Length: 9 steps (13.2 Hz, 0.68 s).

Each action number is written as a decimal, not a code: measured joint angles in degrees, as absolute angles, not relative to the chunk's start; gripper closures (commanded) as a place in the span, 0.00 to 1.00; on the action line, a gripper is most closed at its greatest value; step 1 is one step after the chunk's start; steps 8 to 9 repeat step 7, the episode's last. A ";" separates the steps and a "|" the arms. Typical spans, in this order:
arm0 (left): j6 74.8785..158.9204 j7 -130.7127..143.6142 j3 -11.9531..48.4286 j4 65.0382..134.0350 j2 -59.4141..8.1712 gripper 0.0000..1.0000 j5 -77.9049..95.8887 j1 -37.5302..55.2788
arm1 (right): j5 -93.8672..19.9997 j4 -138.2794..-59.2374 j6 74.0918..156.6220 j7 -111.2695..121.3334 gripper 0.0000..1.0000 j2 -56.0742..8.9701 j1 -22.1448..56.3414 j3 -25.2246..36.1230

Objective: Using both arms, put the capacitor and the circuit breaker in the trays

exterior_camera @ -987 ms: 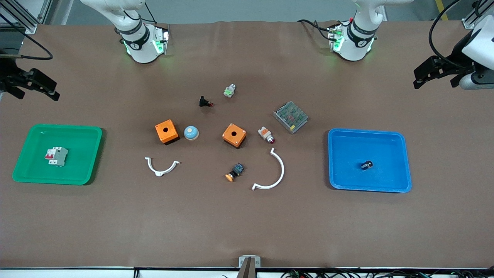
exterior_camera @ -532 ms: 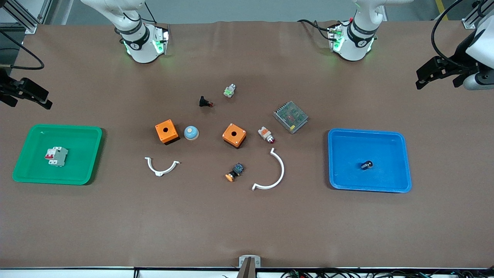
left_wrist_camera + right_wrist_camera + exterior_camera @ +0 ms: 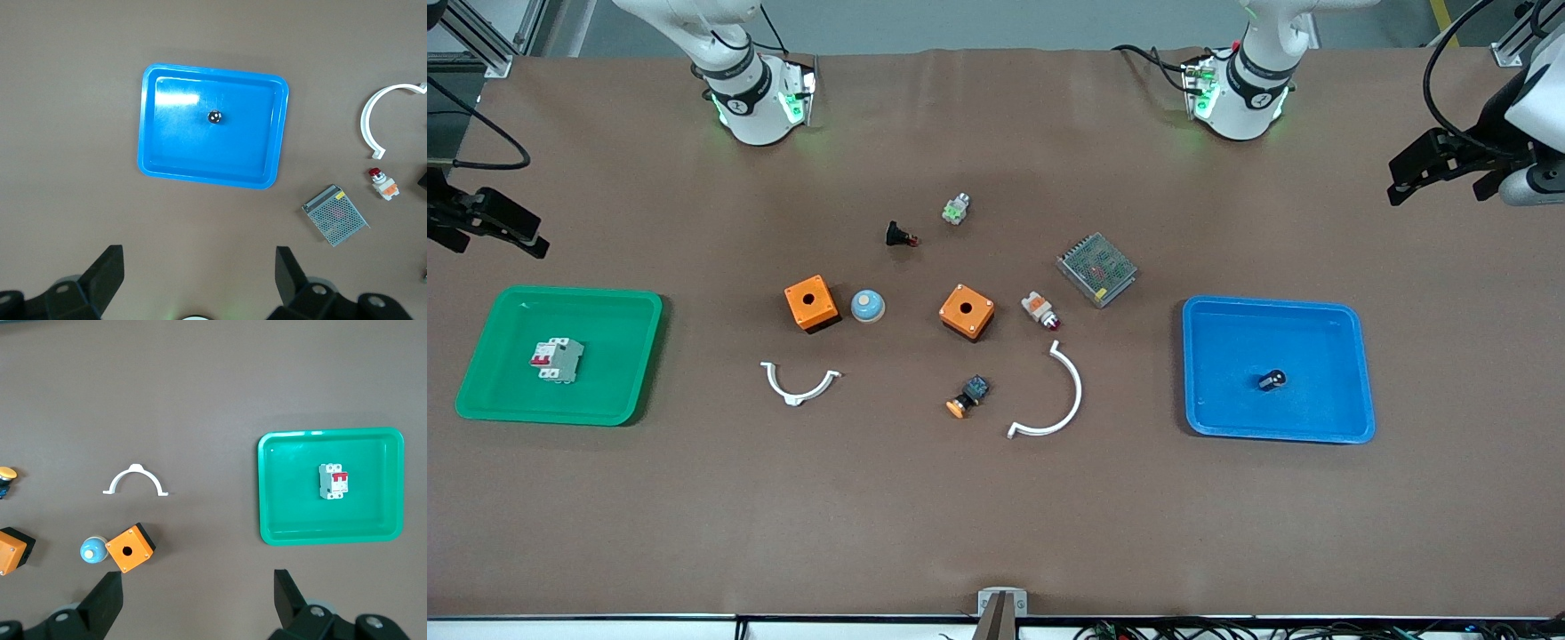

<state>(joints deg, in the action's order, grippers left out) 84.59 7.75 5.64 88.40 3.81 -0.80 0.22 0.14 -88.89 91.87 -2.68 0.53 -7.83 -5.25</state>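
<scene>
The capacitor (image 3: 1272, 380), a tiny black cylinder, lies in the blue tray (image 3: 1334, 320) toward the left arm's end of the table; the left wrist view shows the capacitor (image 3: 215, 117) in that tray (image 3: 167, 153). The white-grey circuit breaker (image 3: 557, 360) with red toggles lies in the green tray (image 3: 614, 311) at the right arm's end, also seen as the circuit breaker (image 3: 333, 481) in the green tray (image 3: 287, 513). My left gripper (image 3: 1400, 182) (image 3: 199, 277) hangs high over the table's end by the blue tray, open and empty. My right gripper (image 3: 525, 236) (image 3: 199, 597) hangs high near the green tray, open and empty.
Mid-table lie two orange boxes (image 3: 811, 304) (image 3: 967, 311), a blue dome (image 3: 867, 306), two white curved clips (image 3: 800, 384) (image 3: 1054, 400), a metal mesh unit (image 3: 1096, 268), a black red-tipped part (image 3: 900, 236), a white-orange part (image 3: 1040, 310) and an orange-capped button (image 3: 967, 396).
The right gripper has drifted slightly outward toward its own end of the table; the left one has hardly moved. Both stay open. The parts in the trays have not moved.
</scene>
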 measured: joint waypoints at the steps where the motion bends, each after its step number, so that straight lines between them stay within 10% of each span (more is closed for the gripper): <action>1: 84.61 7.75 5.64 88.39 3.78 0.00 -0.80 0.22 | 0.14 -88.77 92.20 -2.68 0.00 0.39 -7.83 -5.25; 9: 84.75 7.75 5.64 87.82 2.96 0.00 -0.80 0.21 | 0.14 -88.29 93.29 -2.68 0.00 -0.26 -7.82 -5.26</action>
